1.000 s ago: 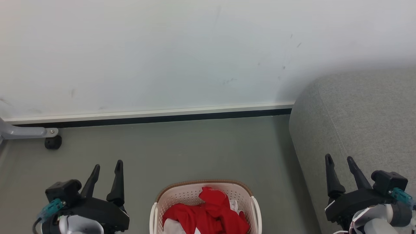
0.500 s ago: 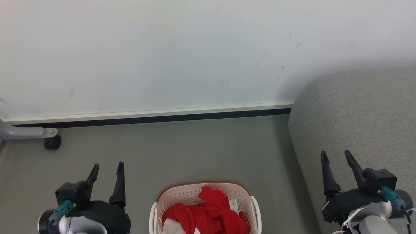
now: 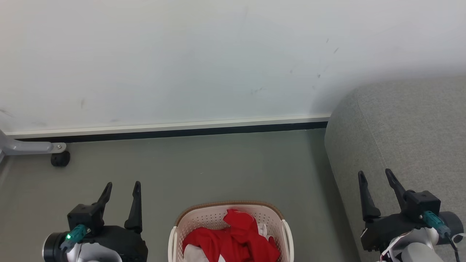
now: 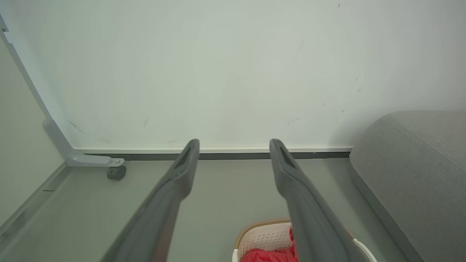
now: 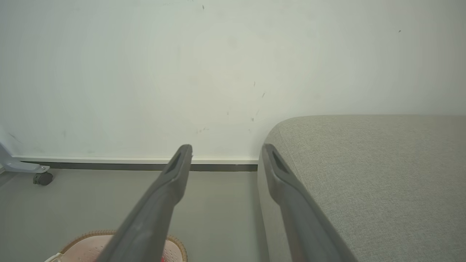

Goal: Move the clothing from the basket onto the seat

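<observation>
At six o'clock, a red-and-white fabric jersey [image 3: 233, 243] sits in a cream perforated plastic basket [image 3: 229, 206], grey upholstered sofa [image 3: 400, 127] at three; left fingers [image 3: 134, 207] and right fingers [image 3: 366, 198] spread, empty. Pickup not begun; a downward reach seems next.

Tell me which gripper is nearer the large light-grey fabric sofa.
Right. The right gripper hangs open at the edge of the light-grey fabric sofa; the left gripper, also open, is across the cream-white perforated plastic basket from it.

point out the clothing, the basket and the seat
clothing [image 3: 233, 243], head view, on the bunched red fabric
basket [image 3: 204, 218], head view, on its perforated far wall
seat [image 3: 400, 123], head view, on its bare grey upholstery
</observation>
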`<state>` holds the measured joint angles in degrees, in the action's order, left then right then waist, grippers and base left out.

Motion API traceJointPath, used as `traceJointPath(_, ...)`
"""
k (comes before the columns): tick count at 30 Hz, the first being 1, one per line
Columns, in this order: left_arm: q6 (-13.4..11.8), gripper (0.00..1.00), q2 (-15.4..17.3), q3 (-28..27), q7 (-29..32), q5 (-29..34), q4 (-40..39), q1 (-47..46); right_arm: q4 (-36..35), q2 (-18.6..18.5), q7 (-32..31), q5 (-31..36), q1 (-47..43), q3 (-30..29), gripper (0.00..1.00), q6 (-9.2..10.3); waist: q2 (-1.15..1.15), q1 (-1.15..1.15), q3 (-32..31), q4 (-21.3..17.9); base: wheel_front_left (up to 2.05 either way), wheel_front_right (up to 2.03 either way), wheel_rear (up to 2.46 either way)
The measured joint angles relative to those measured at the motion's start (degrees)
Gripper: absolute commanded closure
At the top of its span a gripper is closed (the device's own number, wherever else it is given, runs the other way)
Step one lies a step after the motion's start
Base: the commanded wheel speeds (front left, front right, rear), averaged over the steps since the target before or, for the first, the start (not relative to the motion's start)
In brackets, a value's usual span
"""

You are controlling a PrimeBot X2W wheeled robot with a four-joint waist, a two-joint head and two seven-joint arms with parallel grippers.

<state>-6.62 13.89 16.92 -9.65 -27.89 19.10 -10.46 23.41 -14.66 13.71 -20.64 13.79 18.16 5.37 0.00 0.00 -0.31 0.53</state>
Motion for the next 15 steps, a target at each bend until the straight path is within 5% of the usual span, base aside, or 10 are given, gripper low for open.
traceJointPath(15,-0.4,0.0,0.0,-0.6,0.3,0.1,-1.1,0.0,-0.1,-0.1,0.0,-0.2,0.1,-0.2,0.0,-0.29,0.0,0.0,0.8,0.1,0.0,0.0,0.0)
